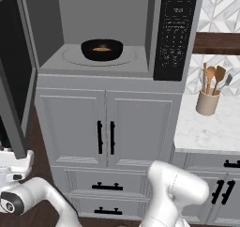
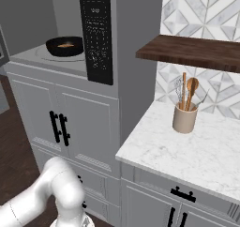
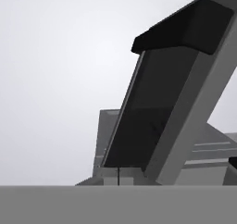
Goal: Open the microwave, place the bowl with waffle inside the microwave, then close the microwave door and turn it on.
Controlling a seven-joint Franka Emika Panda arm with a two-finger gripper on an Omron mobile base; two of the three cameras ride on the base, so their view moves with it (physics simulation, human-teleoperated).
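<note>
From the left base view, the microwave [image 1: 93, 34] fills the upper middle of the frame with its cavity wide open. The bowl [image 1: 102, 49] sits on the round turntable, upper centre, with the waffle [image 1: 101, 49] showing as an orange patch inside it. So the opening and the placing look done. The microwave door [image 1: 16, 76] stands swung out along the left edge of the frame, edge-on to us, and the black keypad [image 1: 176, 34] is at the upper right of the cavity. The arm bends down to the lower left corner, where the robot's hand sits just beneath the door's bottom edge; I can't make out the finger tips there. On the marble bench [image 1: 206, 127] at the right stands a beige crock [image 1: 207, 102] of wooden utensils.

In the right base view, the bowl with its waffle is at the upper left, inside the cavity, and the keypad runs down the upper middle. A dark wooden shelf [image 2: 197, 52] hangs at the upper right above the crock.

In the hand view, the door rises slantwise through the right half of the frame, dark glass and a black bar at its top, seen close from below. The tool's fingers are together, holding nothing.

What I judge is left: pushing the door shut, then pressing the keypad to start it.
</note>
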